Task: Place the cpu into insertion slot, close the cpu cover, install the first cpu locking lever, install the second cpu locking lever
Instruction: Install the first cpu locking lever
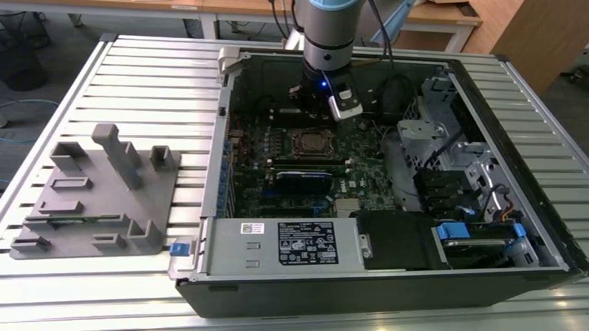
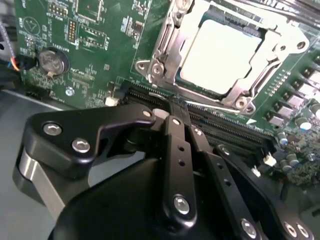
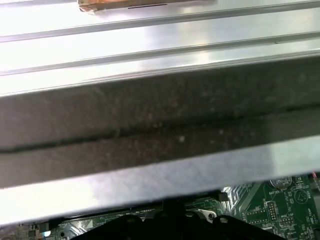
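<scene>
Fingers (image 2: 175,150) drawn together, no gap showing and nothing caught between them. Gripper (image 2: 176,111) tipped down at the edge of the insertion slot (image 2: 174,70), fingertips right at a thin wire locking lever (image 2: 210,104) lying along that edge. Touching or a hair above: not clear. Probably closed up on purpose, to make one narrow point for pushing a wire rather than pinching it.

Inside the insertion slot, the cpu (image 2: 220,55), flat and square to the frame, pale metal top facing up. Over the rim of the insertion slot, the cpu cover (image 2: 160,50), silvery frame down around the chip, which shows through the cut-out. By this, seating and covering judged done, lever work in hand; whether either lever is hooked yet, impossible to say.

Just beside the insertion slot, on the gripper's side, long black memory slots (image 2: 220,127) passing under the fingertips. Further off from the insertion slot, a coin battery (image 2: 52,61) on the green motherboard (image 2: 100,30).

In the exterior view, the arm (image 1: 327,34) coming almost straight down into the open computer case (image 1: 515,138), wrist vertical, gripper head low over the board just beyond the far edge of the insertion slot. Well apart from the insertion slot, outside the case towards the exterior view's left, a grey fixture (image 1: 101,193) on the slatted table (image 1: 156,76).
</scene>
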`<state>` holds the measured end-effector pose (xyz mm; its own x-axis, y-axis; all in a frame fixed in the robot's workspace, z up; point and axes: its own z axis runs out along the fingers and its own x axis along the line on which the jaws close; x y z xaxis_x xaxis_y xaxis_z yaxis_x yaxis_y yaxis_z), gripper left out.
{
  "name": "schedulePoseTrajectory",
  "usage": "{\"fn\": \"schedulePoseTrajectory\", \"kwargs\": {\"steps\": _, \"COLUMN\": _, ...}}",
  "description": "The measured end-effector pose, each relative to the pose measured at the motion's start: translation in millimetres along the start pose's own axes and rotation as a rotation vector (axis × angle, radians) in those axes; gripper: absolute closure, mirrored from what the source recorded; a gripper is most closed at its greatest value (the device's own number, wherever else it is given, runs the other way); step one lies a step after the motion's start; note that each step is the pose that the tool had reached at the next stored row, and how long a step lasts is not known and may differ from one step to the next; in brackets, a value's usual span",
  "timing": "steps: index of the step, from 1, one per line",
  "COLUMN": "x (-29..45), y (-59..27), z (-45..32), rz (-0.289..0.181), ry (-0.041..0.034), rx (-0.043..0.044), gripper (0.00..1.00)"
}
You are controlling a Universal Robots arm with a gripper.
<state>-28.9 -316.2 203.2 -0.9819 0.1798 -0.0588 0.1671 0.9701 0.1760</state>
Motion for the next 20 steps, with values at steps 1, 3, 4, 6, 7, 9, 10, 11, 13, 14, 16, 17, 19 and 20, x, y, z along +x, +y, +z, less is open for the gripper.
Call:
{"fn": "schedulePoseTrajectory", "kwargs": {"steps": 1, "x": 0.0, "y": 0.6, "z": -1.3, "rz": 0.001, "ry": -0.0001, "rx": 0.0, "gripper": 0.89}}
{"fn": "schedulePoseTrajectory", "kwargs": {"steps": 3, "x": -0.1, "y": 1.2, "z": -2.1, "rz": 0.003, "ry": -0.0005, "rx": 0.0001, "gripper": 0.89}}
{"fn": "schedulePoseTrajectory", "kwargs": {"steps": 4, "x": -0.1, "y": 1.2, "z": -2.1, "rz": 0.005, "ry": -0.0011, "rx": 0.0002, "gripper": 0.89}}
{"fn": "schedulePoseTrajectory", "kwargs": {"steps": 6, "x": 0.1, "y": 1.2, "z": -2.2, "rz": 0.01, "ry": -0.0026, "rx": 0.0005, "gripper": 0.89}}
{"fn": "schedulePoseTrajectory", "kwargs": {"steps": 7, "x": 0.5, "y": 1.1, "z": -2.2, "rz": 0.012, "ry": -0.0041, "rx": 0.0012, "gripper": 0.89}}
{"fn": "schedulePoseTrajectory", "kwargs": {"steps": 9, "x": 1.7, "y": 0.9, "z": -2.0, "rz": 0.015, "ry": -0.0093, "rx": 0.0057, "gripper": 0.89}}
{"fn": "schedulePoseTrajectory", "kwargs": {"steps": 10, "x": 2.5, "y": 0.8, "z": -2.0, "rz": 0.016, "ry": -0.013, "rx": 0.0108, "gripper": 0.89}}
{"fn": "schedulePoseTrajectory", "kwargs": {"steps": 11, "x": 3.2, "y": 0.6, "z": -2.0, "rz": 0.017, "ry": -0.0176, "rx": 0.0171, "gripper": 0.89}}
{"fn": "schedulePoseTrajectory", "kwargs": {"steps": 13, "x": 4.7, "y": 0.2, "z": -1.5, "rz": 0.02, "ry": -0.0277, "rx": 0.026, "gripper": 0.89}}
{"fn": "schedulePoseTrajectory", "kwargs": {"steps": 14, "x": 5.4, "y": 0.1, "z": -1.5, "rz": 0.022, "ry": -0.0309, "rx": 0.0264, "gripper": 0.89}}
{"fn": "schedulePoseTrajectory", "kwargs": {"steps": 16, "x": 6.5, "y": 0.6, "z": -1.3, "rz": 0.024, "ry": -0.0354, "rx": 0.0258, "gripper": 0.89}}
{"fn": "schedulePoseTrajectory", "kwargs": {"steps": 17, "x": 7.0, "y": 1.0, "z": -1.2, "rz": 0.025, "ry": -0.0373, "rx": 0.0255, "gripper": 0.89}}
{"fn": "schedulePoseTrajectory", "kwargs": {"steps": 19, "x": 7.8, "y": 2.2, "z": -1.1, "rz": 0.028, "ry": -0.0411, "rx": 0.0252, "gripper": 0.89}}
{"fn": "schedulePoseTrajectory", "kwargs": {"steps": 20, "x": 8.1, "y": 2.8, "z": -1.0, "rz": 0.03, "ry": -0.0427, "rx": 0.025, "gripper": 0.89}}
